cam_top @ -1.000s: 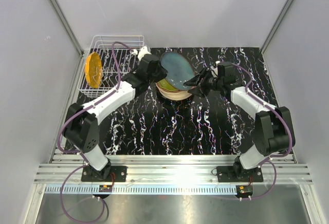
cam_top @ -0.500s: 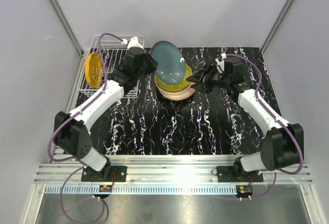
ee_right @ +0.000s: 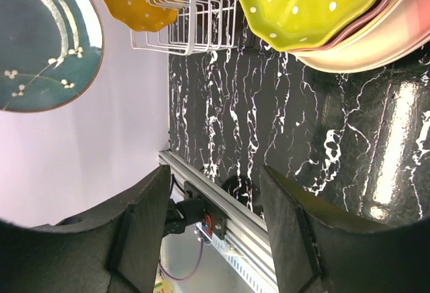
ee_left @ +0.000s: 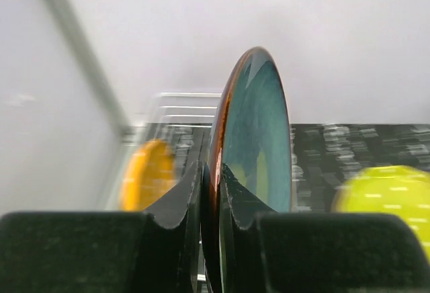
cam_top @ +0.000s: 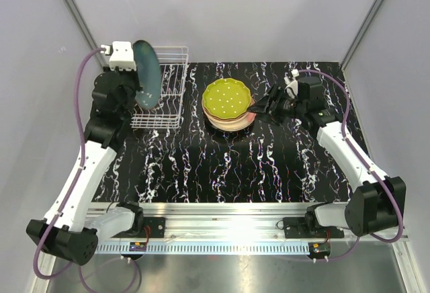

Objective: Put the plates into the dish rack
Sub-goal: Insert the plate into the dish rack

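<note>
The left arm (cam_top: 77,179) extends from its near base to the far left with the wrist raised. The left gripper (ee_left: 213,195) is clamped on the rim of a teal plate (cam_top: 148,74), which it holds on edge. The right arm (cam_top: 339,148) reaches far and inward. The right gripper (cam_top: 264,105) points left, jaws parted and empty.

No writing, label, brand, number or sign is showing legibly anywhere. The teal plate (ee_right: 41,41) is showing only painted white blossom sprigs, and the yellow-green plate (ee_right: 306,1) near the dish rack (ee_right: 195,21) only white dots.
</note>
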